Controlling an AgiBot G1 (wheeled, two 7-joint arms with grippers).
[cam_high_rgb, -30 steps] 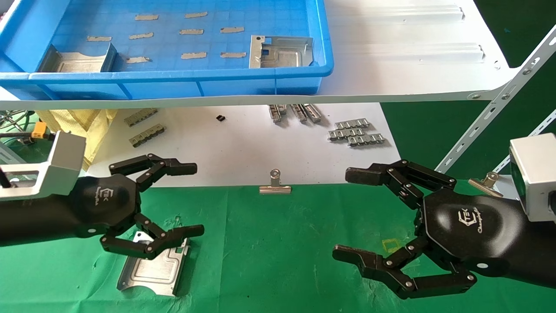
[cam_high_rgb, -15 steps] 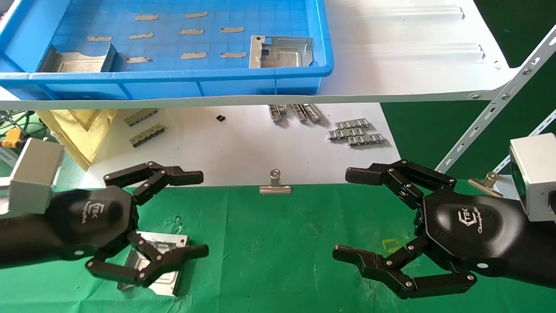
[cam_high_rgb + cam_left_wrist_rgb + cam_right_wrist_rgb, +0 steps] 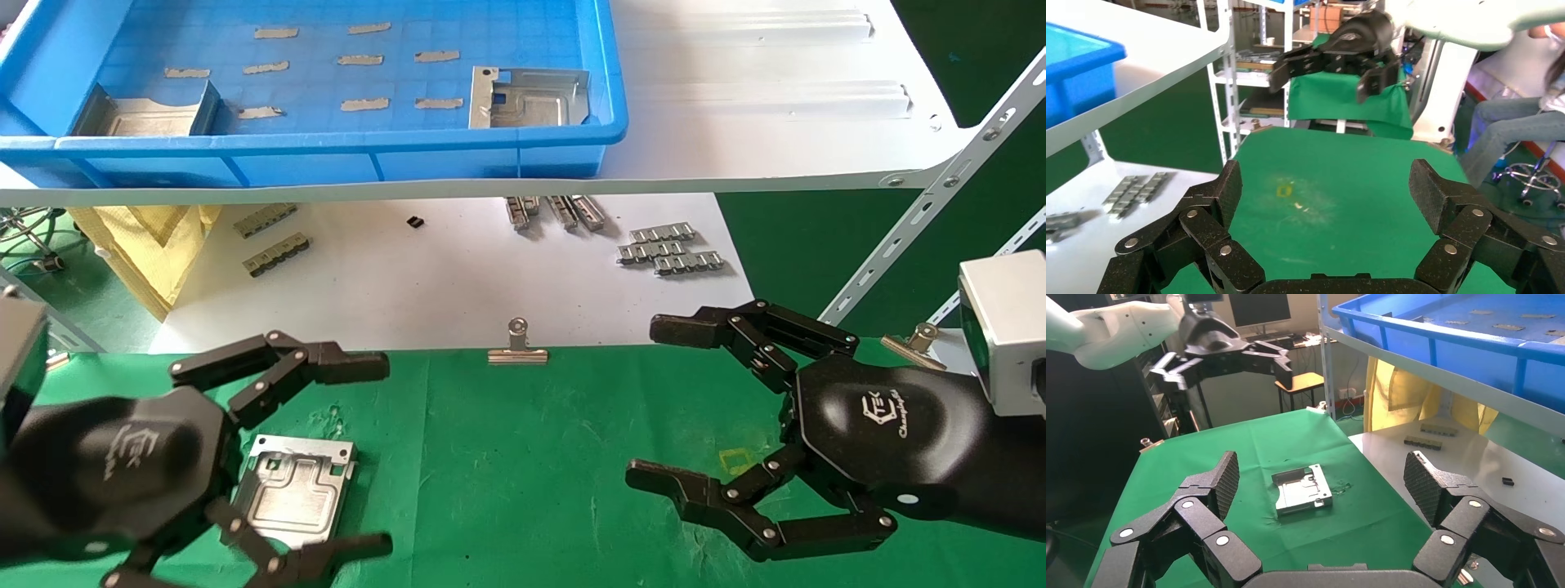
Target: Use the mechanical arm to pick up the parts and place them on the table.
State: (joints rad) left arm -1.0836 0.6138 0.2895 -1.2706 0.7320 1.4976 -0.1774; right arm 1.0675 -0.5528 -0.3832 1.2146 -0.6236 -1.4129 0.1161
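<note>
One silver part (image 3: 296, 490) lies flat on the green table (image 3: 531, 474) at the near left. It also shows in the right wrist view (image 3: 1302, 490). My left gripper (image 3: 372, 457), a black multi-finger hand, is open and empty. Its fingers (image 3: 327, 363) spread high above the table without holding the part. In the left wrist view the left gripper (image 3: 1327, 196) frames only bare cloth. My right gripper (image 3: 654, 400) is open and empty over the table's right side; it appears again in the right wrist view (image 3: 1322, 478). Two more parts (image 3: 139, 116) (image 3: 527, 98) sit in the blue bin (image 3: 343, 151).
The bin stands on a white shelf board (image 3: 776, 106) above the table's far edge. Small grey ridged strips (image 3: 670, 247) and a silver binder clip (image 3: 517, 347) lie on the white sheet behind the cloth. A slanted shelf brace (image 3: 915, 224) stands at right.
My left gripper has risen and shifted toward the near side; the part stays flat on the cloth. The right arm has not moved.
</note>
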